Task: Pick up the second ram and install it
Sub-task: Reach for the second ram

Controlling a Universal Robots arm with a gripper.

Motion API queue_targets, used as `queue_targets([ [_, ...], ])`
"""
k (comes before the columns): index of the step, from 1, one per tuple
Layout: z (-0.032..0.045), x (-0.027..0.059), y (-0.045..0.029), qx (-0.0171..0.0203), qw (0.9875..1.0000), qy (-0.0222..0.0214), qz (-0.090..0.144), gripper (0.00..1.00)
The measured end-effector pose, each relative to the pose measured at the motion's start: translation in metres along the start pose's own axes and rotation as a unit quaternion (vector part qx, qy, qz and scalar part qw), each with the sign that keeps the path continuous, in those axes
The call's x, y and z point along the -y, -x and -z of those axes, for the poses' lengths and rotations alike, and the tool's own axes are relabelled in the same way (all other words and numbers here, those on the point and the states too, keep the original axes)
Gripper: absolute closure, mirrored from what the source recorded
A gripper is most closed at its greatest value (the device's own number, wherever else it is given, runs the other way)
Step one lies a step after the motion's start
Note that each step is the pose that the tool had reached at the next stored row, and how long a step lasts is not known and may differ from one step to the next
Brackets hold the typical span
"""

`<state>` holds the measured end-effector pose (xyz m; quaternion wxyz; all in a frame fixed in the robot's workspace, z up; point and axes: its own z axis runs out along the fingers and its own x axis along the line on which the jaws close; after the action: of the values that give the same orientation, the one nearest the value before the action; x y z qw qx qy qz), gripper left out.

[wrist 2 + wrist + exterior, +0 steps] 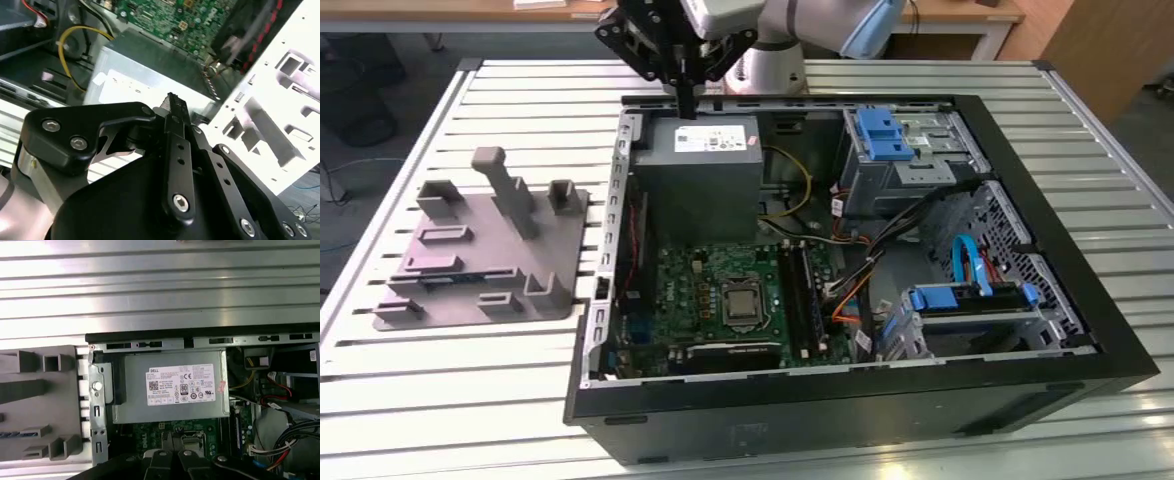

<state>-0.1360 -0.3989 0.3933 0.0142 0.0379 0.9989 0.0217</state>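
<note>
The end effector (pixel 683 108) is seen clenched, its fingers pressed together with nothing between them. The pick-up step is therefore judged to be in hand and not yet made. Directly beneath the end effector the power supply (pixel 700 165) is found, just inside the back wall of the open computer case (pixel 787 100). Off to the side, toward the exterior view's left and outside the case, the gray fixture (pixel 567 235) is set on the slatted bench (pixel 520 95). The second ram (pixel 454 281) is seated there as a thin bluish strip in one of the holders, well apart from the end effector. The grasp is judged to call for opened fingers squared to the stick's narrow faces, with the fixture's upright post (pixel 500 185) avoided. Open room is offered above the bench between case and fixture. Farthest from the end effector, the black memory slots (pixel 797 290) are hemmed in by cables (pixel 881 240), and the case rim would have to be cleared.
</note>
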Motion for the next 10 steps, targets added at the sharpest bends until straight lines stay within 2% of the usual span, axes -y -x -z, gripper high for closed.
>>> queue_targets([
  [10,0.0014,0.0034,-0.0450,0.0035,1.0000,0.0002,0.000,0.90],
])
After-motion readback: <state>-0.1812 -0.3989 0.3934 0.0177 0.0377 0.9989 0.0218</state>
